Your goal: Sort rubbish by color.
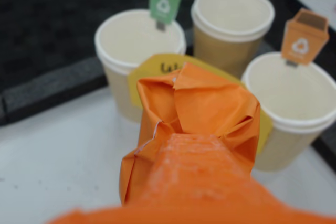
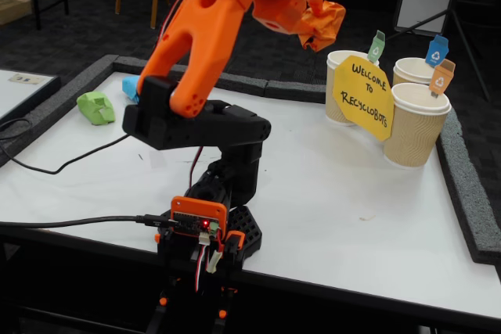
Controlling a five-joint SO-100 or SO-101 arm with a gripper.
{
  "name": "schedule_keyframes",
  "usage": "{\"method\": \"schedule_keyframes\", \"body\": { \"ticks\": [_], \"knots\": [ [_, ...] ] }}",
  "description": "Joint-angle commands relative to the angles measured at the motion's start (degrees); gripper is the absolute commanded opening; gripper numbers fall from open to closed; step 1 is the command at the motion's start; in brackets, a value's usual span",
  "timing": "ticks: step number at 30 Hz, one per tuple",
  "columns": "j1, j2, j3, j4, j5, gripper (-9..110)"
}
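orange wad [image 2: 322,19]: pinched in the gripper [image 2: 317,25], held in the air left of the cups in the fixed view, long axis pointing down toward them | green wad [image 2: 95,107], blue wad [image 2: 130,87]: far left on the white table [image 2: 329,193] | yellow sign [image 2: 362,96] fronts three tagged cups; orange-tag cup [image 2: 415,124] nearest

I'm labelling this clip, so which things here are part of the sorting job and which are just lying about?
Part of the job:
- orange wad, held in the gripper
- green wad
- blue wad
- three tagged cups

Just there:
- yellow welcome sign
- black cables
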Motion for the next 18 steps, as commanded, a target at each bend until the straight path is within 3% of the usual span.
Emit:
{"method": "schedule_keyframes", "body": {
  "ticks": [1,18],
  "knots": [
    [1.4,1.1,-7.6,0.2,0.3,0],
    [3.0,1.6,-14.4,3.6,0.3,0]
  ]
}}
